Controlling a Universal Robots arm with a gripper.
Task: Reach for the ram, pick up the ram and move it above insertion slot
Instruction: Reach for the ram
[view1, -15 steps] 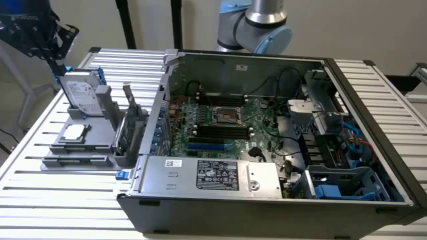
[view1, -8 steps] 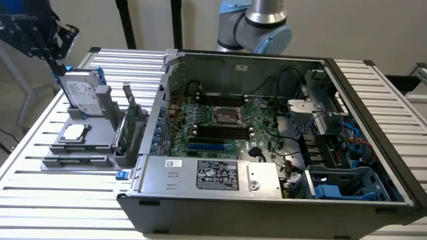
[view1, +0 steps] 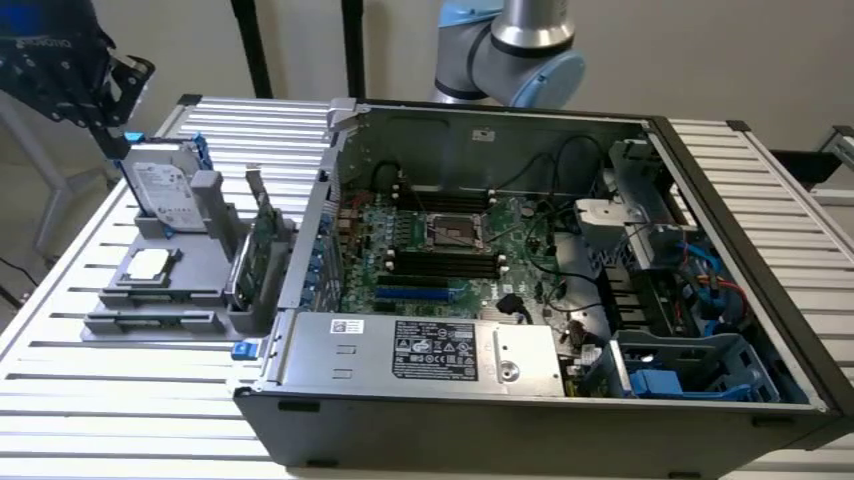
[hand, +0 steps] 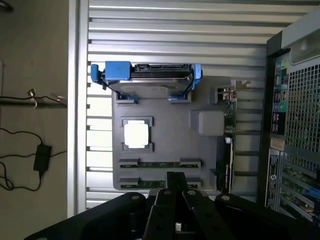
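Two ram sticks lie edge-up in slots of a grey holder block (hand: 170, 145): one ram stick (hand: 160, 163) and a second ram stick (hand: 145, 183) that passes under my fingertips. In the exterior view the ram (view1: 150, 318) sits at the holder's front. My gripper (hand: 175, 181) hangs above the holder's ram end with its fingers together and nothing between them. In the exterior view the gripper (view1: 110, 125) is high over the table's far corner on that view's left. The black memory slots (view1: 441, 263) lie on the motherboard inside the open computer case (view1: 534, 400).
The holder also carries a silver hard drive with blue rails (hand: 150, 80), a square processor (hand: 136, 134) and a taller green expansion card (hand: 227, 145) standing on edge beside the case. The slatted metal table (view1: 120, 400) ends near the holder. Cables (hand: 40, 155) lie on the floor.
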